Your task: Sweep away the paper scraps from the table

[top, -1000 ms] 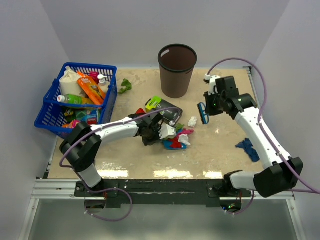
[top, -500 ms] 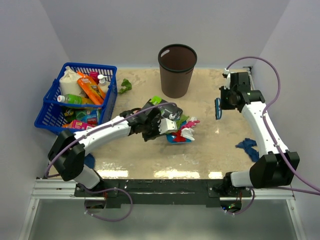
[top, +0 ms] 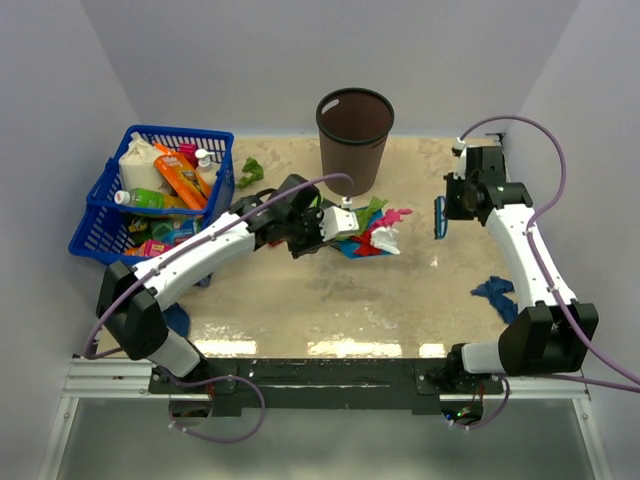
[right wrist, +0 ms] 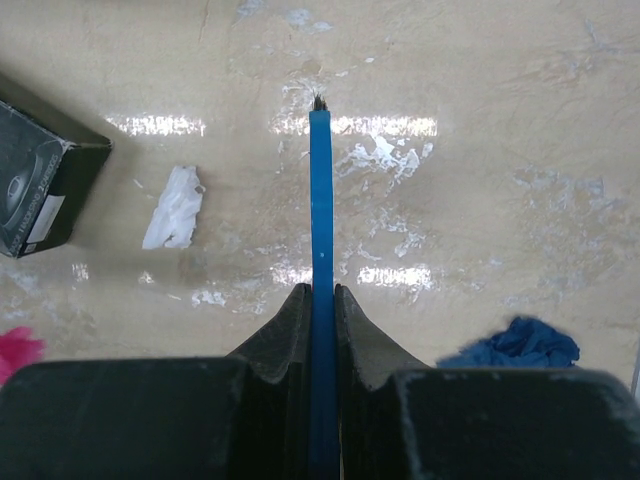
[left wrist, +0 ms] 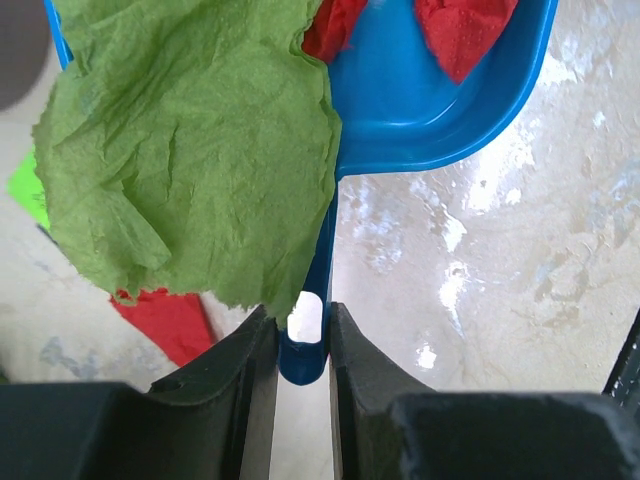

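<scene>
- Table [top: 300,300]: a green scrap [top: 250,172] lies left of the bin [top: 354,140], a blue scrap [top: 497,294] well right of it.
- Dustpan [left wrist: 440,110]: clamped in the left gripper [left wrist: 302,325], now carried with its paper scraps [top: 380,232] up to the bin; tipping looks next.
- Brush [right wrist: 320,200]: pinched by the right gripper [right wrist: 321,298], withdrawn right of the bin.

The left arm stretches forward and across toward the right arm. The left tool [left wrist: 302,322] has both fingers pressed against a thin blue handle [left wrist: 322,250] that runs between them. The right arm reaches forward with a bent elbow. The right tool [right wrist: 320,292] tilts down at the desk [right wrist: 480,120], pinched tight on a flat blue blade [right wrist: 320,190].
</scene>
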Tool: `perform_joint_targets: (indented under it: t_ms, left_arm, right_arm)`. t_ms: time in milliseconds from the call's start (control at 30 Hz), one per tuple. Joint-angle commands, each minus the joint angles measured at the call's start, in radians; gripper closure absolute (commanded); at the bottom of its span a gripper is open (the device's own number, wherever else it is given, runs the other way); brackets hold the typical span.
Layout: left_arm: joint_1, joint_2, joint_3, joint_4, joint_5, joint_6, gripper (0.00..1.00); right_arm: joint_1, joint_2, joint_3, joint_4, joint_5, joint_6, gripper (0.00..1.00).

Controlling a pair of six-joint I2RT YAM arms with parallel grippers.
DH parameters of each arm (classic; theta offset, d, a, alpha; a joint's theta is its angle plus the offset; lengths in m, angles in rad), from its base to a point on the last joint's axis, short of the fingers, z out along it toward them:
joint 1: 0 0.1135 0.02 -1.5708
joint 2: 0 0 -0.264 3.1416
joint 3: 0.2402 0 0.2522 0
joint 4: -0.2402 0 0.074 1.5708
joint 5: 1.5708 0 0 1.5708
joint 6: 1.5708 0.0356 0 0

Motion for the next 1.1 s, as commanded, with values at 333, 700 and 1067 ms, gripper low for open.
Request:
perform_joint_targets:
  t_ms: [333,700,1067]
  left_arm:
    - [0.06,0.085,0.269,-0.033,0.042,-0.036,1.0]
    - [0.103,0.125,0.368,-0.036,0.042,-0.094,1.0]
    - [0.12,0.143,0.41,-0.026,0.028,-0.118,1.0]
  right_arm:
    - [-0.023,-0.037,-0.116,0.084,-0.069,0.073,1.0]
    - [-0.04,-0.066,-0.166,0.098,-0.092,0.095,1.0]
    - [-0.07,-0.08,-0.193,0.106,-0.128,0.107,1.0]
